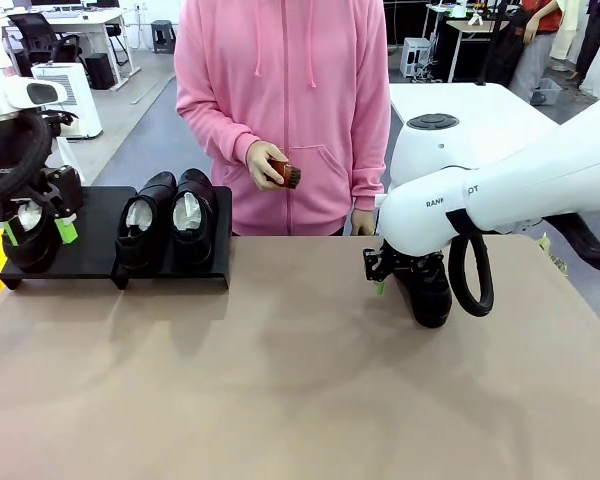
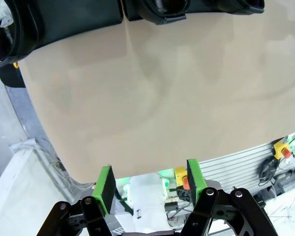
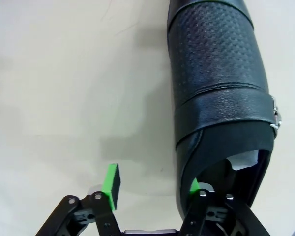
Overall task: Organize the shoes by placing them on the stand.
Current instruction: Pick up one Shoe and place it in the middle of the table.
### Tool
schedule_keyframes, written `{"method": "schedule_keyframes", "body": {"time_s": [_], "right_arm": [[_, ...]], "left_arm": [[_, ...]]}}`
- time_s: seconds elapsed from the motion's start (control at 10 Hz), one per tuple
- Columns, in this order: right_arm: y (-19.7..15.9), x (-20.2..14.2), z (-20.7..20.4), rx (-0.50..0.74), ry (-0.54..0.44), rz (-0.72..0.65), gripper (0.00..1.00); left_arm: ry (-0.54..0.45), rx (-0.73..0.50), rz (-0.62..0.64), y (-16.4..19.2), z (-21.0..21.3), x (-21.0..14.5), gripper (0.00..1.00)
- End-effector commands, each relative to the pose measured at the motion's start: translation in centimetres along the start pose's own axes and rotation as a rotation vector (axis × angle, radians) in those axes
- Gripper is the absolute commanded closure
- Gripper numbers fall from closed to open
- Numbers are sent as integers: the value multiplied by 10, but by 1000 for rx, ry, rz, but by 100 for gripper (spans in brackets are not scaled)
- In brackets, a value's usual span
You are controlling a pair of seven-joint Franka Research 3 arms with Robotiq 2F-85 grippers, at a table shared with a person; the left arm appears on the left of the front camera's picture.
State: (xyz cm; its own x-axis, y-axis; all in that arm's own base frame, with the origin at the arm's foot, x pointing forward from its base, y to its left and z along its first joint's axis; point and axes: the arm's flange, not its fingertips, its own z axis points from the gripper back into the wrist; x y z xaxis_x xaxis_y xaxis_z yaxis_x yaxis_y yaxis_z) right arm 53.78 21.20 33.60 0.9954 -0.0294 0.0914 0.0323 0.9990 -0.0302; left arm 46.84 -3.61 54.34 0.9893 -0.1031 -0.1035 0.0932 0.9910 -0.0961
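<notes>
Three glossy black shoes stuffed with white paper stand on the black stand [image 1: 100, 262] at the far left: one at its left end [image 1: 28, 245] and a pair [image 1: 145, 222] [image 1: 194, 215] at its right end. My left gripper [image 1: 38, 233] hangs open high over the near side of the table, short of the stand. In the left wrist view that gripper [image 2: 150, 183] has nothing between its fingers. A fourth shoe [image 1: 430, 292] [image 3: 216, 83] stands on the table at the right. My right gripper [image 1: 393, 274] [image 3: 152, 187] straddles its heel wall, one finger inside the opening and the outer pad clear of the leather.
A person in a pink hoodie stands at the far edge holding a small brown brush [image 1: 286, 173]. The tan table [image 1: 280, 380] lies bare between the stand and the right shoe. Its near edge and robot base gear show in the left wrist view.
</notes>
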Motion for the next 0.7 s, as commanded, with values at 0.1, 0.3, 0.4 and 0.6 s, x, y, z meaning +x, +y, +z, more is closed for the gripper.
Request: {"method": "schedule_keyframes", "body": {"time_s": [0.1,0.3,0.4,0.6], "right_arm": [[-4,8,6,23,24,7,100],[-5,8,5,22,33,4,100],[-5,8,4,21,34,7,100],[-7,8,5,29,40,5,100]], "left_arm": [[-2,15,2,2,0,-2,24],[-2,15,2,2,0,-2,24],[-2,15,2,2,0,-2,24],[-2,15,2,2,0,-2,24]]}}
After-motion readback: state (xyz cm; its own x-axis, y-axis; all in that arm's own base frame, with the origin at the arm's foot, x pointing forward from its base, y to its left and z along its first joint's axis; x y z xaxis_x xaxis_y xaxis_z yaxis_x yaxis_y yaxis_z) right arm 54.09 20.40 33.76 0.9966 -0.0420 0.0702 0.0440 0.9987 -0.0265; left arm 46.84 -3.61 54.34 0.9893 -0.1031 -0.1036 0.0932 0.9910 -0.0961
